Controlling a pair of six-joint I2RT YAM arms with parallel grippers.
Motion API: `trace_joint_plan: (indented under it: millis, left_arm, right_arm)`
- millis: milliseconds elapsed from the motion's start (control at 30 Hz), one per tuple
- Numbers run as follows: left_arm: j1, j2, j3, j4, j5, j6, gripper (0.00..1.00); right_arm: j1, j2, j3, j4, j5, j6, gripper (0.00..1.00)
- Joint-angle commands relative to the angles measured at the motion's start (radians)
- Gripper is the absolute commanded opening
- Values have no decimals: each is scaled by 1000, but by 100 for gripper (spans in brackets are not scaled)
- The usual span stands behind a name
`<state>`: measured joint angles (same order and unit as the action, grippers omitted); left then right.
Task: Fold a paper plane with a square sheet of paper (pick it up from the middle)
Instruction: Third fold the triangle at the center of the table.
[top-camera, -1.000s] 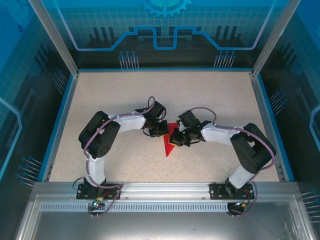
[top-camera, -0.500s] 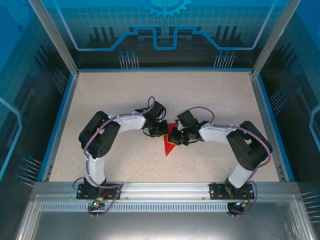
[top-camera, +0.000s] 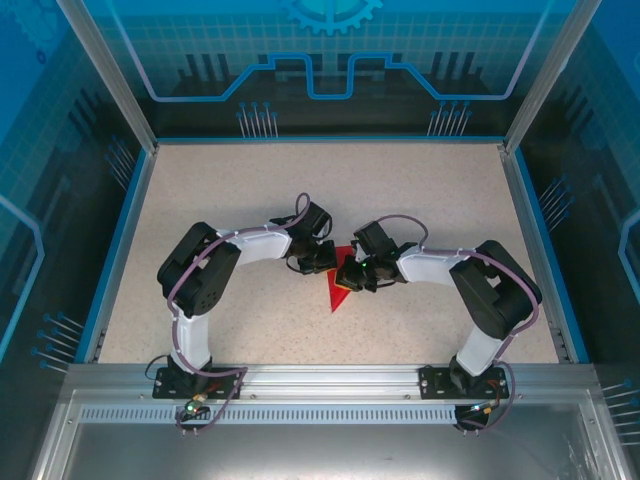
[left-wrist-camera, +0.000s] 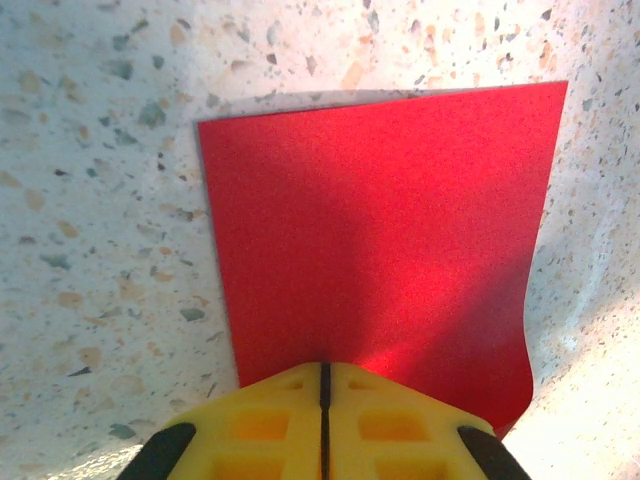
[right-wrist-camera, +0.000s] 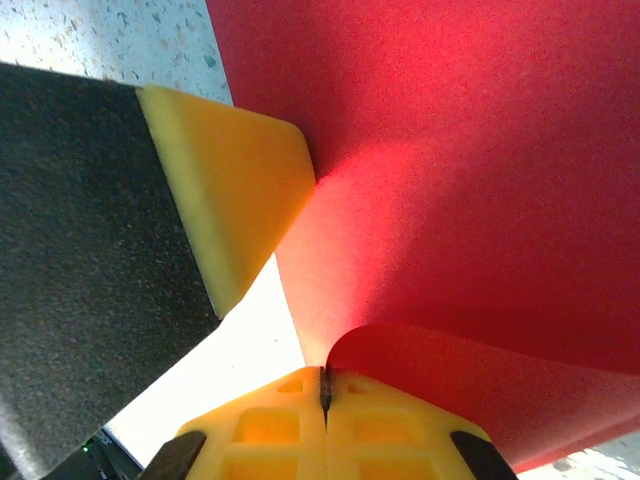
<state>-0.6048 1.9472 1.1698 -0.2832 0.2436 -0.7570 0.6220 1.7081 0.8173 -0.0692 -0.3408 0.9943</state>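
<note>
At the centre of the top view: red sheet of paper (top-camera: 338, 288), partly folded, showing as a narrow triangle with its point toward the bottom of the frame, on the speckled bench (top-camera: 250, 190).

In the left wrist view: sheet (left-wrist-camera: 380, 230) spread flat and plain over the middle of the frame, its right edge curling up slightly. Left fingers (left-wrist-camera: 300, 412), yellow, bottom centre, pressed together with only a thin seam between them, the near edge of the sheet running in under their tips.

In the right wrist view: sheet (right-wrist-camera: 450, 170) covers the upper right; a rounded fold curls over at lower right and meets the seam of the right fingers (right-wrist-camera: 345, 425), which are closed tight upon it. A yellow pad of the left fingers (right-wrist-camera: 235, 205) touches the sheet's edge at upper left.

In the top view: both sets of fingers (top-camera: 325, 262) (top-camera: 350, 278) meet at the sheet's upper part. Left arm (top-camera: 200, 270) and right arm (top-camera: 490, 290) bend inward. Blue rim (top-camera: 110, 260) edges the bench.
</note>
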Motion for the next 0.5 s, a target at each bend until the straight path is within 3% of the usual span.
trace_joint_plan:
  millis: [0, 467]
  left_arm:
    - [-4, 36, -28, -39, -1, 7, 8]
    - [-7, 35, -31, -36, 1, 7, 8]
  right_arm:
    - [13, 9, -11, -26, 17, -15, 1]
    - [17, 5, -8, -16, 18, -25, 1]
